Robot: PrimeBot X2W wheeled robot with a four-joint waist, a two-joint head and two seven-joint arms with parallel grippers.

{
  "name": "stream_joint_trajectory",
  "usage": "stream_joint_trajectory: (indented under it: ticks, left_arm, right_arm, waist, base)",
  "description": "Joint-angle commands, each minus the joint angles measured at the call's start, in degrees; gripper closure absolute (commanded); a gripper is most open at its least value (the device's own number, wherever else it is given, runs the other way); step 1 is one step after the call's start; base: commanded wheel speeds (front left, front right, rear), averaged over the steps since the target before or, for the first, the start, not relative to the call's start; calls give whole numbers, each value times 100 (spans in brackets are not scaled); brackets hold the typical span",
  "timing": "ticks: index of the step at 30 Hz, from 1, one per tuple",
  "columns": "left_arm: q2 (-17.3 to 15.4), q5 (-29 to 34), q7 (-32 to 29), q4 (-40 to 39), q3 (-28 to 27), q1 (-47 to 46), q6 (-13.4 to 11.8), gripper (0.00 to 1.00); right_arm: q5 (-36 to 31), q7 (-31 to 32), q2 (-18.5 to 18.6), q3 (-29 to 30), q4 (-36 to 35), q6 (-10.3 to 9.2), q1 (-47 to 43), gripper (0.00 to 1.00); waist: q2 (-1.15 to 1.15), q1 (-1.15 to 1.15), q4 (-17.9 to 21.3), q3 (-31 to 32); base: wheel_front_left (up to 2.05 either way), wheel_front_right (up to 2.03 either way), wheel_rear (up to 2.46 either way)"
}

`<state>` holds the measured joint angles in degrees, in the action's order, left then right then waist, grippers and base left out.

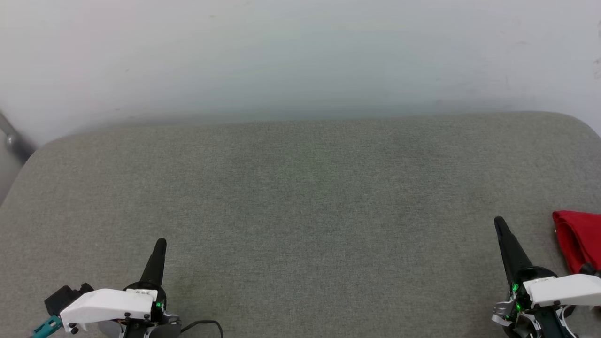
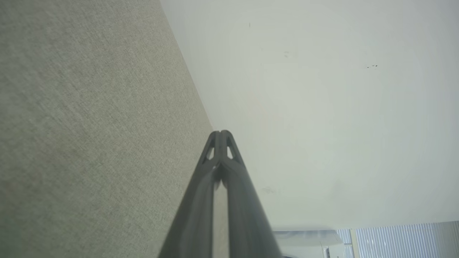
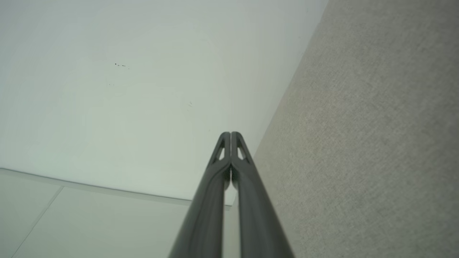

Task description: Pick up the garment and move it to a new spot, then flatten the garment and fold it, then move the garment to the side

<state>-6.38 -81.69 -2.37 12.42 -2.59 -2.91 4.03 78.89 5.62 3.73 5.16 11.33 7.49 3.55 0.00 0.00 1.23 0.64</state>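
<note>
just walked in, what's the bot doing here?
Nothing is being handled at the moment. Both arms sit low over the grey padded surface. The left gripper and the right gripper are shut and empty, fingers pointing toward the wall. The red garment lies at the surface's right side, beside the right gripper but apart from it. The head view's edge cuts it off, so I can't tell if it's folded.

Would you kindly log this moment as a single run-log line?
left tool: shut, empty | right tool: shut, empty | garment: red, on grey fabric surface, beside right tool
</note>
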Motion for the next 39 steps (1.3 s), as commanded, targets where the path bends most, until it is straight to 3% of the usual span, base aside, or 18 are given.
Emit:
stream_joint_trajectory:
  ticks: [1,33,39]
  left_arm:
    - [29,-102,-38,-8,-57,-136,52,100]
    - [331,-1136,-407,177,-369,-354,375,100]
    - [330,-1115,-401,170,-369,-349,369,100]
  right_arm:
    - [116,16,-13,28,5,0,142,100]
    - [1386,101,-99,148,288,-1,304,100]
    - [1357,96,-97,147,284,-1,301,100]
  waist:
    - [0,0,-5,-3]
    - [0,0,-123,-81]
    - [0,0,-123,-81]
  base:
    - [0,0,0]
    - [0,0,0]
    - [0,0,0]
